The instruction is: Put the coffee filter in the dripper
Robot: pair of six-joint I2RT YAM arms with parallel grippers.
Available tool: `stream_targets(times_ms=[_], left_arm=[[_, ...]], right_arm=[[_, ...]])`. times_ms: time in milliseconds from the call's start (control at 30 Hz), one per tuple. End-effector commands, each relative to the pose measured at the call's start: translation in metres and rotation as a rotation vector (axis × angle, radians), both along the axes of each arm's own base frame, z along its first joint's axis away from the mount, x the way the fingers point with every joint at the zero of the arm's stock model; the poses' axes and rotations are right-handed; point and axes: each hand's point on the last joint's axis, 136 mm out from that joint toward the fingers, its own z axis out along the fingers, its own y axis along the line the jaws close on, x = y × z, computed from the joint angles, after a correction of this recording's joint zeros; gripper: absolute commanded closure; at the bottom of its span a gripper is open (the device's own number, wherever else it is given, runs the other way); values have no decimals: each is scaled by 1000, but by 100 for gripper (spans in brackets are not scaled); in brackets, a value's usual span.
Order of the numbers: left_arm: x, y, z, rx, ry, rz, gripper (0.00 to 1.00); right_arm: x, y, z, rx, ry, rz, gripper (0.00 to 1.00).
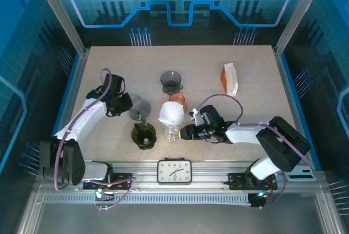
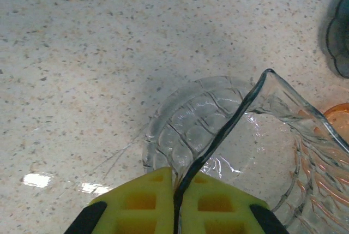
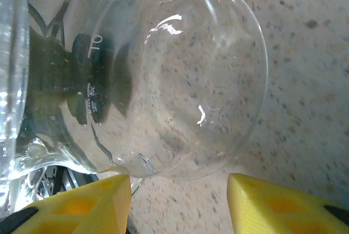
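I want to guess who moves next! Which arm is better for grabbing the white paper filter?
Right, probably. The right gripper is open, close beside the white paper cone filter. The left gripper is shut on the rim of the clear ribbed glass dripper, so it's busy holding.

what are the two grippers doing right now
left gripper: jaws closed on the rim of the clear glass dripper
right gripper: jaws open, gripping nothing, glass carafe just ahead

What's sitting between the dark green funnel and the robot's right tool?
A clear glass jug stands between them in the top view, with the white coffee filter just beyond it.
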Motion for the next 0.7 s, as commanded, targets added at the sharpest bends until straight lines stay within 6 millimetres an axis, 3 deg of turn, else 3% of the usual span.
stream_targets(times_ms=[0, 667], left_arm=[[-5, 14, 7, 11, -5, 47, 100], [-24, 58, 19, 27, 0, 147, 100]], right_arm=[[19, 19, 14, 49, -51, -11, 50], [69, 74, 2, 86, -40, -59, 54]])
